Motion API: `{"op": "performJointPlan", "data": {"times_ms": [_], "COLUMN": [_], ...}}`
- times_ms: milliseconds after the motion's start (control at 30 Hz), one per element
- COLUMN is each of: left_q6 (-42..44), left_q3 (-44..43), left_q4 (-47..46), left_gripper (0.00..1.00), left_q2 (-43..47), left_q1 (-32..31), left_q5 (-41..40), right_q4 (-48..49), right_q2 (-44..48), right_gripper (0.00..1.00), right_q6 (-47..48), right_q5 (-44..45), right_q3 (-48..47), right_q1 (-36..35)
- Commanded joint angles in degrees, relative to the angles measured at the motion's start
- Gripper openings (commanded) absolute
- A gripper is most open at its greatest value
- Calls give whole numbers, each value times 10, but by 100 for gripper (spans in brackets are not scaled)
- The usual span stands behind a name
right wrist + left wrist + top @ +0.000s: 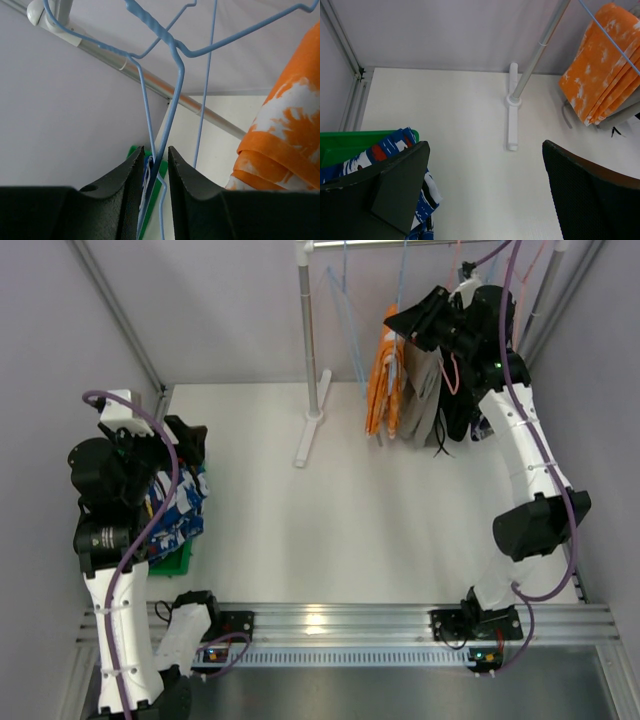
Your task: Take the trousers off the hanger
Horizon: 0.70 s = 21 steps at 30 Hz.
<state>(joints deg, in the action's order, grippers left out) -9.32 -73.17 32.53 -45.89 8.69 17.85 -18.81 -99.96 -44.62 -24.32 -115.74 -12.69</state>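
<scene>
Orange trousers (pixel 383 385) and grey trousers (pixel 422 390) hang side by side on hangers from the rail at the back. The orange pair also shows in the left wrist view (pixel 600 65) and the right wrist view (pixel 280 145). Blue trousers with a white pattern (pixel 180 505) lie in a green bin (pixel 172 562) at the left, and show in the left wrist view (pixel 395 147). My left gripper (pixel 185 445) hovers over that bin, open wide and empty (pixel 485 145). My right gripper (pixel 415 320) is up at the rail, its jaws almost together round a light blue wire hanger (pixel 172 90).
The rack's white pole (pixel 310 320) stands on a foot (pixel 308 435) at the back middle of the white table. Its metal rail (pixel 200 106) carries several blue hangers. Frame struts and walls close in the left, right and back sides.
</scene>
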Motion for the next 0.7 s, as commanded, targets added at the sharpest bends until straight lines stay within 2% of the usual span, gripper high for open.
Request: {"op": "performJointPlan", "data": {"times_ms": [0,333,667], "left_q6": [-12,-21,-27], "left_q3": [2,0,0], "left_q4": [-34,-27,-27], "left_gripper": [99,99,99], "left_q2": [0,-3,-11], "left_q1": [2,2,2], "left_q5": [-2,-4,1], "right_q4": [54,62,63], "right_q2": [-12,-34,-39], "right_gripper": [26,27,30], "right_q6": [-35,-65,-73], "right_q5": [-45,-56,-57], "right_q3": [-3,-3,-1], "right_q1": [0,-1,-32]}}
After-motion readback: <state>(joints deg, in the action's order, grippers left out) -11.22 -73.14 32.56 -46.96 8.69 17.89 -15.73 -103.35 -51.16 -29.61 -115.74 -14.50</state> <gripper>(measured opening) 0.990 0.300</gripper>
